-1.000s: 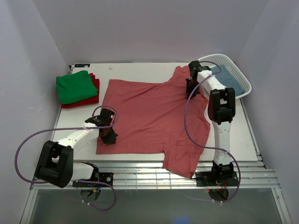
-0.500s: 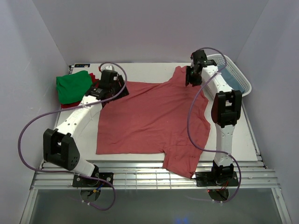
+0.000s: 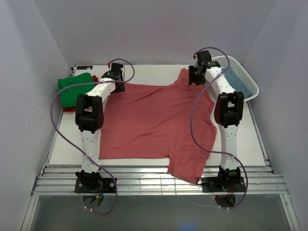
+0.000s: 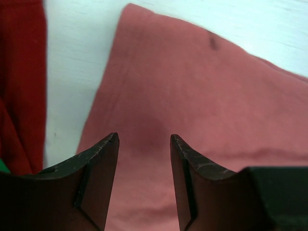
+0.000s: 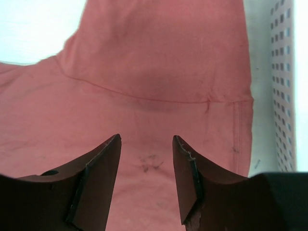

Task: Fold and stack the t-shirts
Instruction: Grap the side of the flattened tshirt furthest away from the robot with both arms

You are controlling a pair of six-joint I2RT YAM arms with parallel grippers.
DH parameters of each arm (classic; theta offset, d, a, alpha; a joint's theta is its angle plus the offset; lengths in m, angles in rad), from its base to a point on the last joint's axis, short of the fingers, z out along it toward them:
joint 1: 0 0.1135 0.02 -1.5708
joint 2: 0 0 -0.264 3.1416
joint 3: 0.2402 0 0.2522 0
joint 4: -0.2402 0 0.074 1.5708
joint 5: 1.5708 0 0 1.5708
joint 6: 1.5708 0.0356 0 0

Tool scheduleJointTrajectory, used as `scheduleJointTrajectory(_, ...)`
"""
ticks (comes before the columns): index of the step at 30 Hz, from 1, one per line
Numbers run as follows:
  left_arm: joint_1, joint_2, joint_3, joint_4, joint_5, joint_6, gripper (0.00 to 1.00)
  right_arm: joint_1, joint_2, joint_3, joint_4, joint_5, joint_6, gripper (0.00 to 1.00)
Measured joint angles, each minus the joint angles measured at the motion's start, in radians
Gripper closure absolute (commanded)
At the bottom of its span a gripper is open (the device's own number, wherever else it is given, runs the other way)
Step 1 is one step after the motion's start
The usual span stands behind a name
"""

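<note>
Top external view: a pink shirt (image 3: 154,120) lies spread flat and sideways across the white worktop (image 3: 144,71), its hem toward the left and one sleeve hanging over the near edge. Both arms reach to the far side of the cloth. The left tool (image 3: 117,82) is above the shirt's far-left corner, and the right tool (image 3: 195,79) is above the far sleeve. At the far left, a folded green shirt (image 3: 72,87) sits on a folded red shirt (image 3: 69,109), just beside the pink one. At the far right, a blue shirt (image 3: 239,79) lies inside a white lattice basket (image 3: 251,90).

Left wrist view: the left tool (image 4: 143,138) has its jaws apart with nothing between them, pointing down at the pink corner. A strip of bare worktop separates that corner from the red shirt at the left edge. Whether the fingertips touch the cloth cannot be told.

Right wrist view: the right tool (image 5: 147,138) is likewise spread wide and empty over the sleeve, whose seam runs across the picture ahead of the fingers. The basket wall stands at the right edge, just beside the sleeve's hem. Contact with the fabric cannot be told here either.
</note>
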Motion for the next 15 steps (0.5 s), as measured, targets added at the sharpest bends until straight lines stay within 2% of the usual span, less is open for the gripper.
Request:
scheduleJointTrajectory(5,0.034,0.049,0.081,-0.013,-0.014,0.017,0.43,-0.015,0.067,-0.001,0.021,-0.003,-0.005,0.38)
scheduleJointTrajectory(10,0.053,0.049,0.159,0.018,-0.018,0.023,0.43,-0.033,0.097,-0.001,0.055,0.011,-0.005,0.37)
scheduleJointTrajectory(15,0.069,0.053,0.168,0.037,-0.014,0.027,0.43,-0.058,0.119,-0.001,0.061,0.036,-0.002,0.36)
